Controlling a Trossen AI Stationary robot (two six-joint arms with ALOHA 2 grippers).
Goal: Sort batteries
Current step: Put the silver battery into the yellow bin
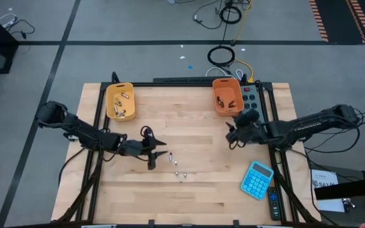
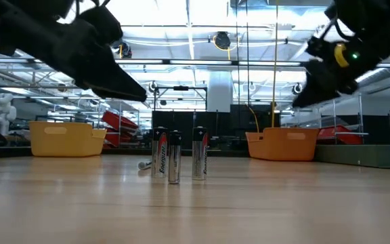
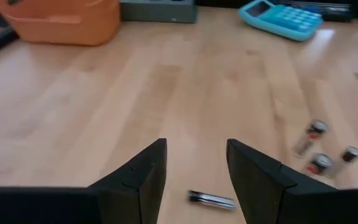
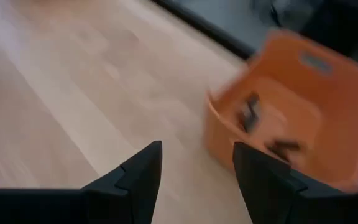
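Moving near a lying battery

My left gripper hangs open near the battery; right gripper, open and empty, hovers by the orange bin.

Three silvery batteries stand upright at frame centre in the low view; a slimmer one lies flat just left. More batteries lie in the yellow bin and orange bin.

Left gripper open near lying battery.
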